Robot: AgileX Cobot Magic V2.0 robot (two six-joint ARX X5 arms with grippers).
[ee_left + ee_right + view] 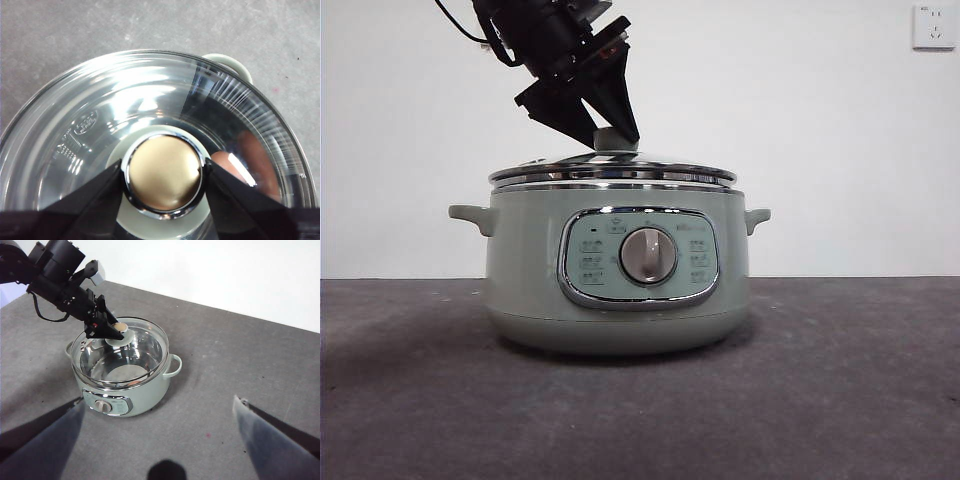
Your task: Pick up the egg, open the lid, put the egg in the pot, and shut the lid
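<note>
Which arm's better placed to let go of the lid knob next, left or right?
Left. The left gripper has the lid by its knob, just above the pot; the right gripper hangs open, well away.

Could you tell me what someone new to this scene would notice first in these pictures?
The large pale green pot stands mid-table, its control panel with silver dial facing the front camera. The left gripper reaches down from above, its jaws against either side of the knob of the glass lid held just above the pot. Through the glass, the reddish-brown egg shows inside, while the right gripper waits open, well away.
</note>
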